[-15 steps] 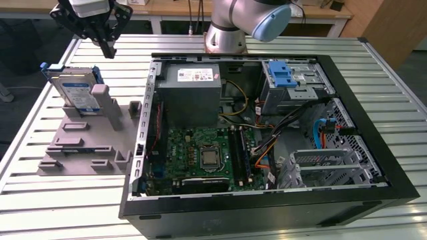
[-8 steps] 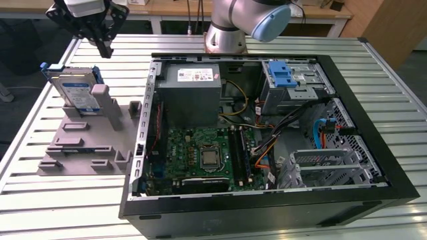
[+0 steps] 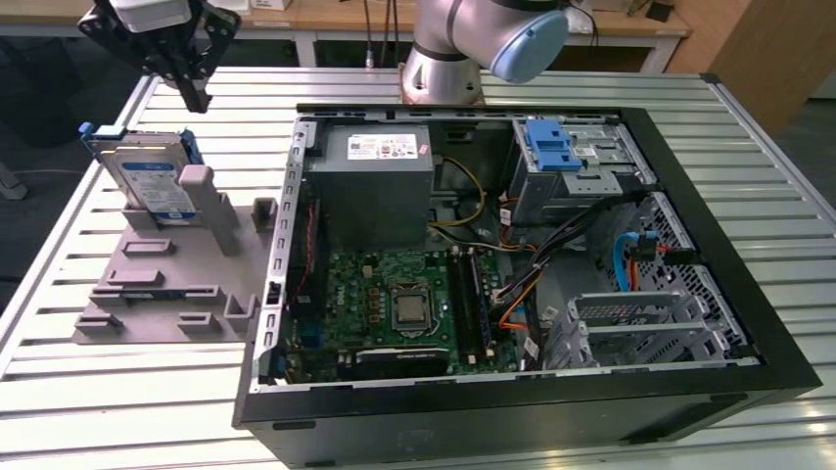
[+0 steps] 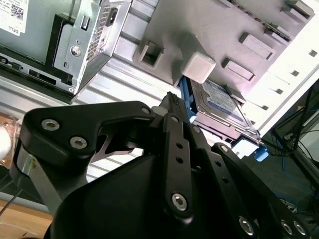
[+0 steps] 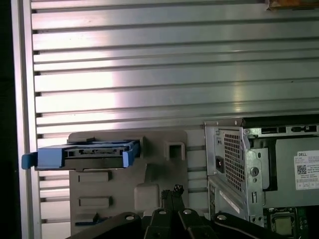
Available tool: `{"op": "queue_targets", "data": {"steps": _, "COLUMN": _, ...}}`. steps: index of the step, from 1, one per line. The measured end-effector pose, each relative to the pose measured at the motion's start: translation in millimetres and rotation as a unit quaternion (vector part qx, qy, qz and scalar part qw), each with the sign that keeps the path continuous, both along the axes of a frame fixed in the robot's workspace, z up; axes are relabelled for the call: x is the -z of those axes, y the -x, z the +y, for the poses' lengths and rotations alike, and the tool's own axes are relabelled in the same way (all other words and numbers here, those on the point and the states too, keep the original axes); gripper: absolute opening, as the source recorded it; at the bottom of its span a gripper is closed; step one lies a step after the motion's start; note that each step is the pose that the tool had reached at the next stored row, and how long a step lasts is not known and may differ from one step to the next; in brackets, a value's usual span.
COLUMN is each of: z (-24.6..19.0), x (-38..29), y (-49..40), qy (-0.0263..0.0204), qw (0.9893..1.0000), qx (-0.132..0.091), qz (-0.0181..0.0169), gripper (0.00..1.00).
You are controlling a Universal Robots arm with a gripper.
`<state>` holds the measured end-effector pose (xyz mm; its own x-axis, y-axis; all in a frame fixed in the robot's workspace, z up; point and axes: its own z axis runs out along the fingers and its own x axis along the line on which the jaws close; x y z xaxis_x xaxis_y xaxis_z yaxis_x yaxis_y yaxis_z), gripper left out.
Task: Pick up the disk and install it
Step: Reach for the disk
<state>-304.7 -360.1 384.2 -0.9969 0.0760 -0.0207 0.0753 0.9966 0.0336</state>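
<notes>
Exterior view, upper left: I see the gripper (image 3: 196, 96) hanging clear above the disk (image 3: 148, 179), which stands on edge in the grey fixture (image 3: 157, 284). Fingers appear pressed together, holding nothing.

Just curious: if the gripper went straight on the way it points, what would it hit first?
The gripper would probably meet the grey fixture beside the standing disk, not the disk itself; depth is unclear.

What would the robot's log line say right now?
claw: shut, empty, near disk | disk: on edge in grey fixture, untouched
</notes>
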Motion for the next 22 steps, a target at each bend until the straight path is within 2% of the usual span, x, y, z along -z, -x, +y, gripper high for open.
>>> {"op": "queue_targets", "data": {"steps": 7, "z": 1.9, "x": 0.9, "y": 8.0, "qy": 0.0, "qw": 1.0, "qx": 0.0, "qz": 0.0015, "gripper": 0.11}}
{"op": "queue_targets", "data": {"steps": 14, "z": 1.9, "x": 1.0, "y": 8.8, "qy": 0.0, "qw": 1.0, "qx": 0.0, "qz": 0.0017, "gripper": 0.11}}
{"op": "queue_targets", "data": {"steps": 22, "z": 3.2, "x": 1.9, "y": 16.7, "qy": 0.0, "qw": 1.0, "qx": 0.0, "qz": 0.0039, "gripper": 0.11}}
